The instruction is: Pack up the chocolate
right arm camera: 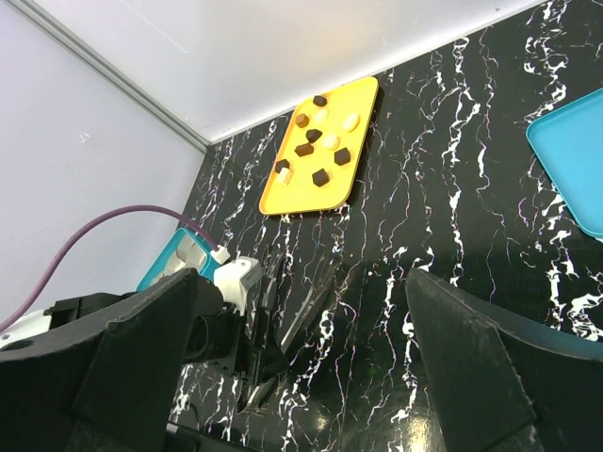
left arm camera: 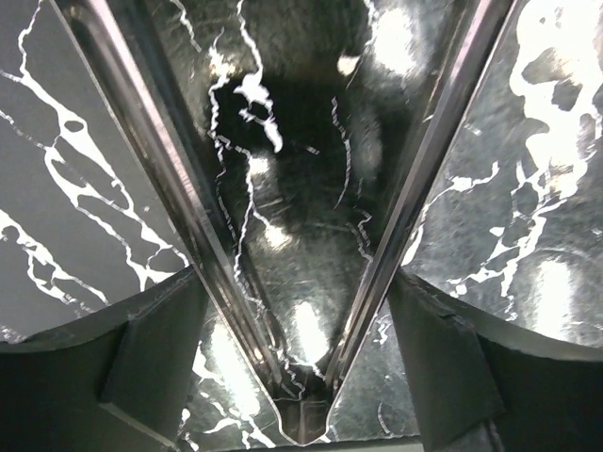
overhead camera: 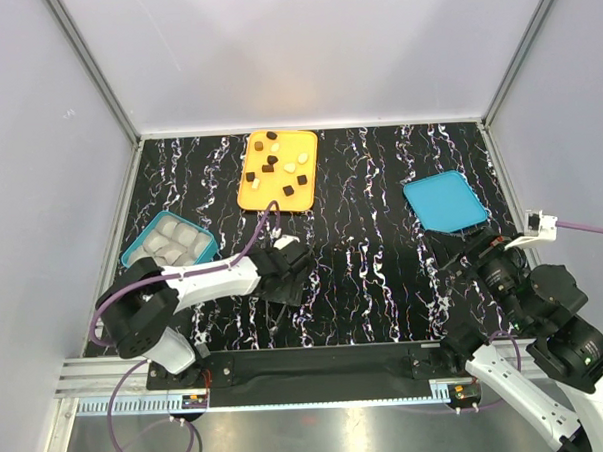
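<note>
**Tongs Ready, Chocolate Waiting on the Far Tray**

Nearest, the left gripper (overhead camera: 291, 269) is hovering low over the glossy black, white-veined table (overhead camera: 374, 273). Its fingers are bracketing the arms of mirror-polished metal tongs (left arm camera: 419, 217) and seem to be opening around them. I judge they are resting on the table, with the blades spread in a wide V. The right gripper (right arm camera: 301, 292) is idling with its fingers wide apart and nothing between them.

Further out, the teal box (overhead camera: 133, 255) is showing pale, rounded compartments on the left, and a flat teal lid (overhead camera: 444, 202) is lying on the right. Farthest, the chocolate (overhead camera: 268, 169) is lying scattered on the flat yellow tray (overhead camera: 250, 196): matte dark cubes and smooth cream rounds.

The step in hand is probably getting hold of the tongs. Picking chocolate would then go best by straddling an isolated piece near the tray's near edge, taking cubes across flat faces. Closing gently matters, since slick steel could flick such small, hard pieces away.
</note>
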### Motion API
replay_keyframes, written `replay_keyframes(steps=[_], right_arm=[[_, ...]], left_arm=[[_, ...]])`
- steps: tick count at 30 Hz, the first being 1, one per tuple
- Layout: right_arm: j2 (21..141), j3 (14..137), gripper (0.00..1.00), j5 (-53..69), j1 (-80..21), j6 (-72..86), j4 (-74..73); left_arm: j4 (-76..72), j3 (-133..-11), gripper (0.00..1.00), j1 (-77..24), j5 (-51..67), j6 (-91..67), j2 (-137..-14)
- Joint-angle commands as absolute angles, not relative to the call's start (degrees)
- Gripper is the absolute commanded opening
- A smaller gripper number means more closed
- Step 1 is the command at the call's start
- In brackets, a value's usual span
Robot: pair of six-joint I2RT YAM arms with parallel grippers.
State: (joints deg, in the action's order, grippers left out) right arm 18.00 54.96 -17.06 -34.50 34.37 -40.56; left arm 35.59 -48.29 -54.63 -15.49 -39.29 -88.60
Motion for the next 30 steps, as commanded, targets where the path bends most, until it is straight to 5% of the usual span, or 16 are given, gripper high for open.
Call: replay_keyframes(steps=[1,6,9,30], right_arm=[[18.8,54.6,0.98,-18.1,-34.6,34.5,-38.5],[19.0,54.3,0.99,-18.0,-34.6,34.2,-38.3],[18.6,54.2,0.99,-18.4,-34.6,33.9,-38.6],[16.9,54.1,0.99,-19.4,-34.6,32.6,-39.4]], left_arm=[[33.9,-47.3,0.83,-54.8,-17.0,-40.1,-91.6],[35.1,-48.0,0.88,-54.8,-17.6,-42.0,-92.5],[35.7,-48.3,0.99,-54.8,-17.9,-43.3,-92.9],[33.3,-46.8,0.83,-54.8,-15.9,-44.6,-94.5]])
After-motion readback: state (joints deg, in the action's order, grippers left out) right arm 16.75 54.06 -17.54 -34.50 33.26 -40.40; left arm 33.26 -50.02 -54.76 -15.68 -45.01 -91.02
